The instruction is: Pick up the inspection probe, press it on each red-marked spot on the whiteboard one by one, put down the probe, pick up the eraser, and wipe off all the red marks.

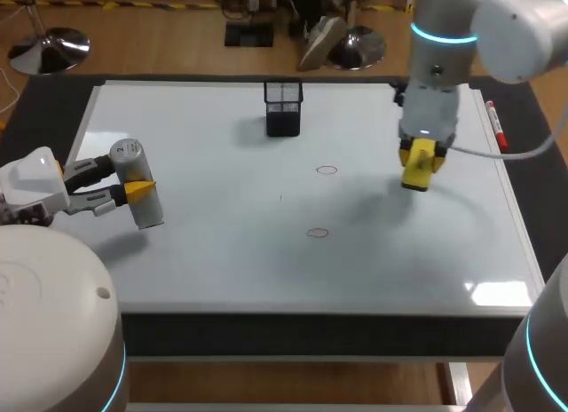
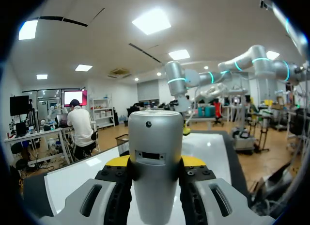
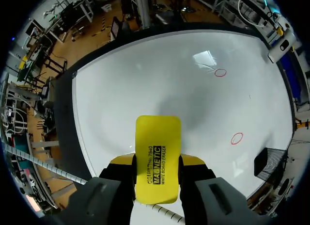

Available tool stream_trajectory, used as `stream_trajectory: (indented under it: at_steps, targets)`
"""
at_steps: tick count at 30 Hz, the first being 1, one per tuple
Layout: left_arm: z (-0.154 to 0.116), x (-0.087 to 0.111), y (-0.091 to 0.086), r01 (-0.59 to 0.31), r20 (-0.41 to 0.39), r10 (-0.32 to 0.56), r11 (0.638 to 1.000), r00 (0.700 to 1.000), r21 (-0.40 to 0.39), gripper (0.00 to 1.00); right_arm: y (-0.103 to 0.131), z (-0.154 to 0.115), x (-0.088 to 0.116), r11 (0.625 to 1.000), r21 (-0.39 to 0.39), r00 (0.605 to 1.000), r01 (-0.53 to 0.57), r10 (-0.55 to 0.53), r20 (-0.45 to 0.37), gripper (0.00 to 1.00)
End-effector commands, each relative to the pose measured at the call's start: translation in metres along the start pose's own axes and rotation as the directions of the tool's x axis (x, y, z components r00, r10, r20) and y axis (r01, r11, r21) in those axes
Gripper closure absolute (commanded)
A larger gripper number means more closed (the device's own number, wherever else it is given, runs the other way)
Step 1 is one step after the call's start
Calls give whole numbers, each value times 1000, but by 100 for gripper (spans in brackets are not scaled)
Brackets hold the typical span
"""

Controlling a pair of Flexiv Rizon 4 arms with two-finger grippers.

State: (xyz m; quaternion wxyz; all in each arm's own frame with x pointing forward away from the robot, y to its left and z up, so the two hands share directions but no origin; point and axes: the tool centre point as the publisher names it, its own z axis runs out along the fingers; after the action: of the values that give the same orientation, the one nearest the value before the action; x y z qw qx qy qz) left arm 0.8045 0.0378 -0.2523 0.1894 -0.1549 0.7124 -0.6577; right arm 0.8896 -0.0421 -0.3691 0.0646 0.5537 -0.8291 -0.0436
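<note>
The inspection probe, a silver cylinder, is above the left side of the whiteboard, and my left gripper is shut on it. In the left wrist view the probe stands upright between the yellow fingertips. My right gripper is shut on the yellow eraser over the board's right part. That eraser sticks out ahead of my right gripper. Two red circles are drawn on the board, one mid-board left of the eraser, the other nearer the front; both show left of the eraser.
A black mesh holder stands at the back middle of the board. A red marker lies along the board's right edge. A faint short line sits left of the two circles.
</note>
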Motion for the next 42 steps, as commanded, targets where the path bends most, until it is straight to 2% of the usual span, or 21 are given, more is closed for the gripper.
stream_trajectory:
  at_steps: [1,6,11,14,42]
  targets:
    - [-1,1,-1,-1,2,1,1000,1000,-1,100,-1,2,48,1000,0,996,-9,9,87,100]
    - [-1,1,-1,-1,2,1,1000,1000,-1,100,-3,7,67,999,-10,994,-35,35,103,100]
    - [-1,1,-1,-1,2,1,1000,1000,-1,100,-6,11,74,999,-20,993,-44,46,111,100]
    - [-1,1,-1,-1,2,1,1000,1000,-1,100,-7,11,75,999,-22,990,-48,51,133,100]
    - [-1,1,-1,-1,2,1,1000,1000,-1,100,-7,11,75,999,-22,990,-48,51,133,100]
